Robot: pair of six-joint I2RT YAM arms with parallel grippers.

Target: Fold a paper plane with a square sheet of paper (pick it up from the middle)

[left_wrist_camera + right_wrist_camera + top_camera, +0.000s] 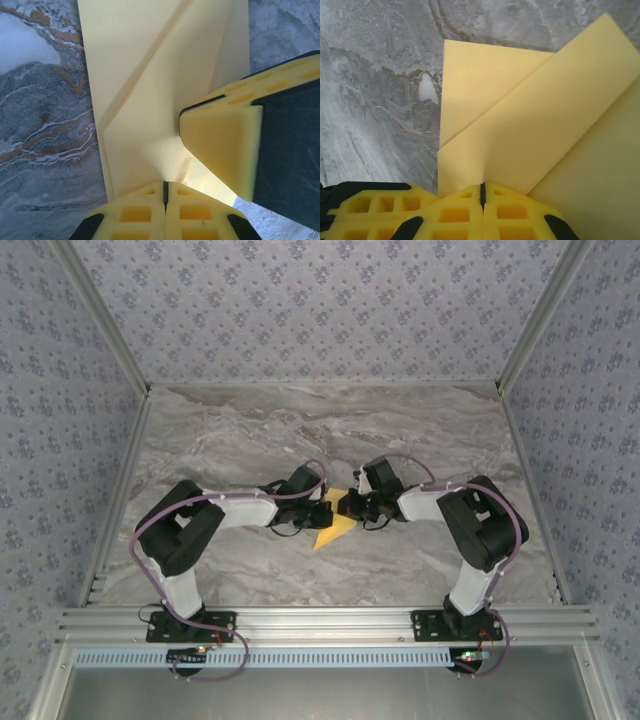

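Observation:
The mustard-yellow square sheet of paper (335,530) lies on the marble table, partly folded, with diagonal flaps and creases across it (150,75) (545,120). My left gripper (323,503) (165,192) is shut, and the paper puckers up into the slit between its yellow pads. My right gripper (347,505) (482,192) is shut too, pinching the paper at a fold edge. The two grippers meet tip to tip over the sheet's middle. One right finger (225,145) presses close beside the left jaws. A left finger (370,207) sits at the lower left of the right wrist view.
The grey-veined marble table (300,430) runs back to patterned walls on three sides. Aluminium rails (320,620) cross the near edge, where both arm bases are bolted. Both forearms lie low, angled inward towards the centre.

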